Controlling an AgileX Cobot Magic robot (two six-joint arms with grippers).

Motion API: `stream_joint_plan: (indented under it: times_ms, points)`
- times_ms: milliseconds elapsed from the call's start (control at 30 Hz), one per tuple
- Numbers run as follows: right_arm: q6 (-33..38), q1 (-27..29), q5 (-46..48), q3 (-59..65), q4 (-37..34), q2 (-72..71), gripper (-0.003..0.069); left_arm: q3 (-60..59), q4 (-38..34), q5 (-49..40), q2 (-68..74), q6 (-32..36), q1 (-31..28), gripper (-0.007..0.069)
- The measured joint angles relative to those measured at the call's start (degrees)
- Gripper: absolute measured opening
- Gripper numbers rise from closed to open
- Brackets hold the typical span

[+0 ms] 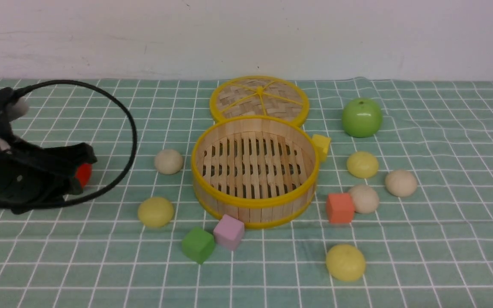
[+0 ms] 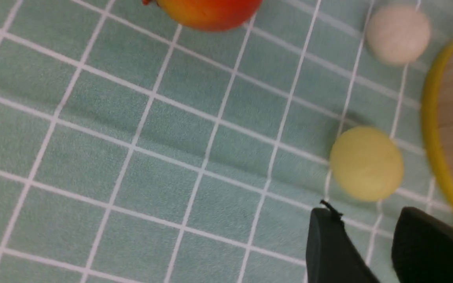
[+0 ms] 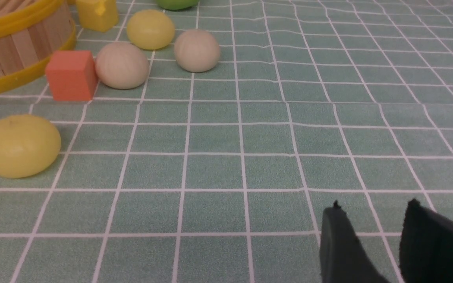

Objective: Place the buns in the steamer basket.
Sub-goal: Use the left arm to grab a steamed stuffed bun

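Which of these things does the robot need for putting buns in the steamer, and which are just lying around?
For the job: the steamer basket; three yellow buns; three cream buns.

Just lying about: the woven lid, green apple, yellow cube, orange cube, pink cube, green cube, red fruit.

On a green checked cloth (image 1: 443, 239) lie a woven lid (image 1: 259, 99), a green apple (image 1: 361, 117), a yellow cube (image 1: 322, 146) and an orange cube (image 1: 340, 208). A pink cube (image 1: 229, 231) sits just beside a green cube (image 1: 198, 244). A red-orange fruit (image 2: 210, 11) lies well to the left.
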State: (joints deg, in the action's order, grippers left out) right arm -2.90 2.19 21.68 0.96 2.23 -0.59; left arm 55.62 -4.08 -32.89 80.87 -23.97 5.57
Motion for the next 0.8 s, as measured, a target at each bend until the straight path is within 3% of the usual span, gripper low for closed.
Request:
stream_joint_plan:
  times_ms: [433, 800]
  points:
    - [0.0, 0.0, 0.0, 0.0, 0.0, 0.0, 0.0238, 12.3, 4.6, -11.1, 11.6, 3.7, 10.2, 0.0238]
    - [0.0, 0.0, 0.0, 0.0, 0.0, 0.0, 0.0238, 12.6, 4.8, -13.0, 11.8, 3.7, 11.2, 0.0238]
